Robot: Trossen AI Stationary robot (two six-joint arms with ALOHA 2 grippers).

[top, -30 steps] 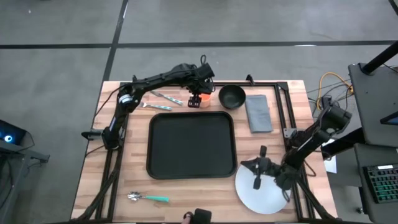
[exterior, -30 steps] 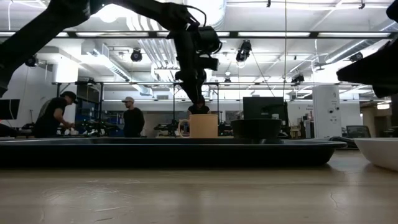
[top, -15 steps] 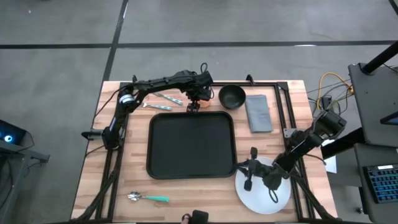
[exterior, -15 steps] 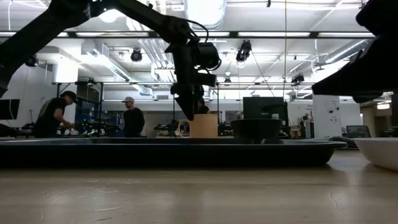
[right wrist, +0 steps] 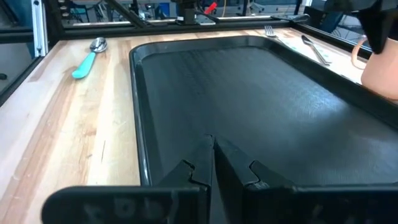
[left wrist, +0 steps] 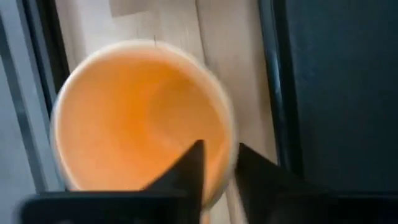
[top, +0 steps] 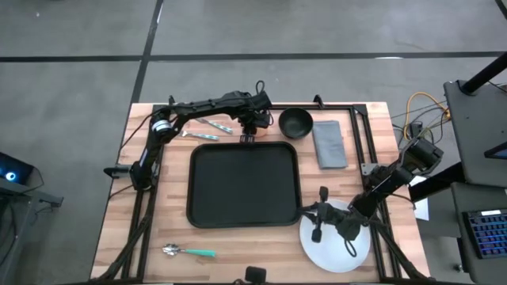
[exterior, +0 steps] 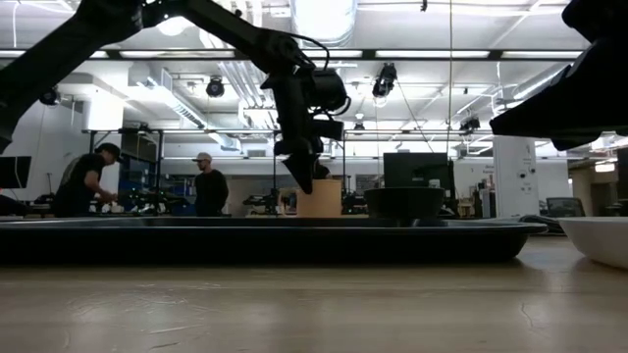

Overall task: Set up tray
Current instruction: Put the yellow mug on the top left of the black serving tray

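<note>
Two fingers of our left gripper (left wrist: 214, 171) pinch the orange cup's (left wrist: 134, 112) rim, one inside, one outside. The tray (top: 243, 184) lies just beside the cup, long axis across the table. Our right gripper (right wrist: 211, 163), clenched empty, hovers at the tray's opposite edge.

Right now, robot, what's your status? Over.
Left end effector pinching orange cup rim, behind tray. Right end effector shut, empty, over white plate. Tray bare, nothing blocking it. Over.
</note>
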